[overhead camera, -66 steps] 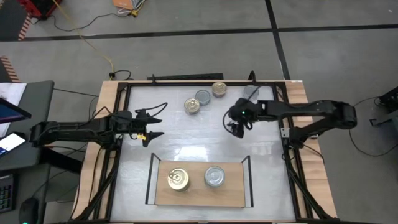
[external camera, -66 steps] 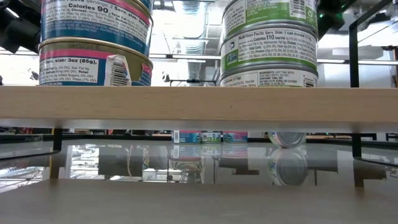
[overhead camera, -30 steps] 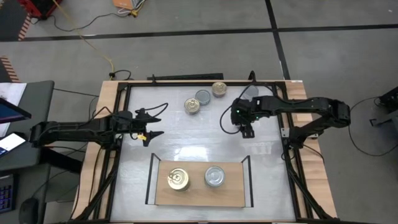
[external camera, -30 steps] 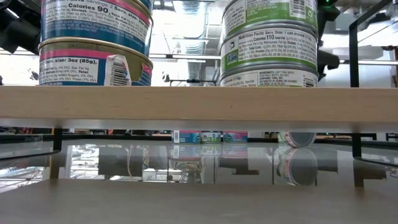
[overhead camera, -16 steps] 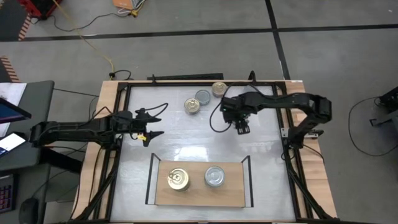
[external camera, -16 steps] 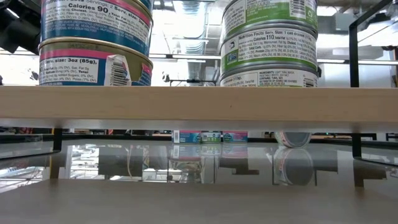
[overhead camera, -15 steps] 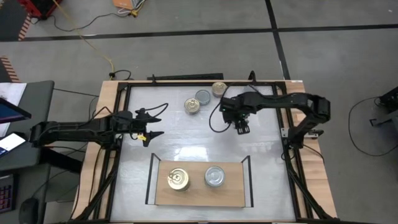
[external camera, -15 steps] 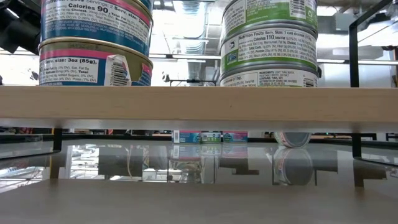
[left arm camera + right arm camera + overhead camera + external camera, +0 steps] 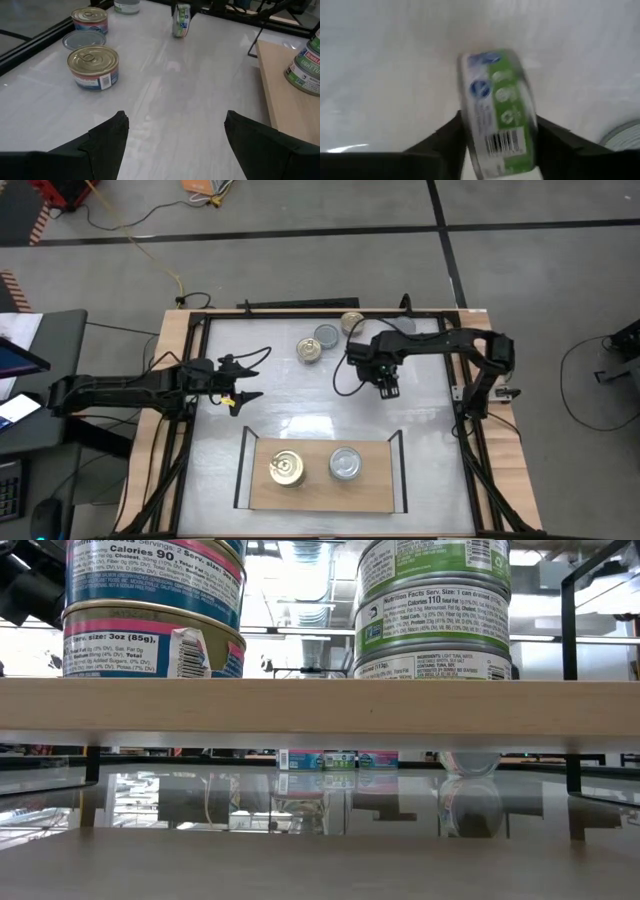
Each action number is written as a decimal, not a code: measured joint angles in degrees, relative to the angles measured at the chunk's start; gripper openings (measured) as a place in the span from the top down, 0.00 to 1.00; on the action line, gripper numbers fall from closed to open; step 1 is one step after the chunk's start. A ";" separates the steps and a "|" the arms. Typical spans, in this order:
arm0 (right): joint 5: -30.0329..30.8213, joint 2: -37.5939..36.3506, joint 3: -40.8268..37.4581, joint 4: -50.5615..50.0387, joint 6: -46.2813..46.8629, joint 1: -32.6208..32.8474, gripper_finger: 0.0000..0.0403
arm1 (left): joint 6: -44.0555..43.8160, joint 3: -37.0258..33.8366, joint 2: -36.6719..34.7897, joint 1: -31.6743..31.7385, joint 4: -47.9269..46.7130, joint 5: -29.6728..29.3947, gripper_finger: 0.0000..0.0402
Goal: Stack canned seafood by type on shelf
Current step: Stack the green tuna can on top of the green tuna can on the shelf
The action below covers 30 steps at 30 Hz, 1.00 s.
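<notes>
Two stacks of tins stand on the shelf (image 9: pixel 320 492) at the near edge of the table (image 9: pixel 290 405): a gold-lidded stack (image 9: pixel 285 469) on its left and a silver-lidded stack (image 9: pixel 345 463) on its right; four more tins (image 9: pixel 325 337) sit loose near the far edge, one gold-lidded tin (image 9: pixel 93 66) closest to the left arm. The right gripper (image 9: pixel 388 388) hangs over the middle of the table, right of most of those loose tins, with a green-labelled tin (image 9: pixel 497 112) on edge between its fingers (image 9: pixel 442 142); it looks clamped on the tin, though the blur leaves the contact unsure. The left gripper (image 9: pixel 246 384) waits at the table's left side, its fingers (image 9: pixel 107 137) spread wide and holding nothing.
</notes>
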 joint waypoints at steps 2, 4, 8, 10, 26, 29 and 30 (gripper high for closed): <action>-1.54 -0.37 0.00 -1.34 2.09 0.00 0.50 | 0.13 0.00 0.00 0.00 0.04 -0.01 0.21; -4.19 -0.91 0.00 -2.26 3.65 -0.08 0.60 | 0.20 0.00 0.00 0.02 0.04 -0.01 0.21; -9.52 -2.43 0.02 -2.56 6.19 0.07 0.61 | 0.13 0.00 0.00 0.02 0.09 -0.03 0.21; -12.32 -2.83 1.08 -3.41 7.67 0.29 0.61 | 0.11 -0.02 0.00 0.02 0.09 -0.03 0.21; -48.73 -8.47 16.09 8.01 30.05 4.11 0.61 | -2.02 0.00 -0.01 0.00 -0.04 0.00 0.21; -51.22 -8.50 16.09 10.64 32.96 8.37 0.59 | -2.87 -0.01 0.00 0.01 -0.44 0.73 0.21; -51.74 -8.45 16.09 11.20 33.50 9.92 0.59 | -3.09 0.00 0.00 0.00 -0.68 0.96 0.21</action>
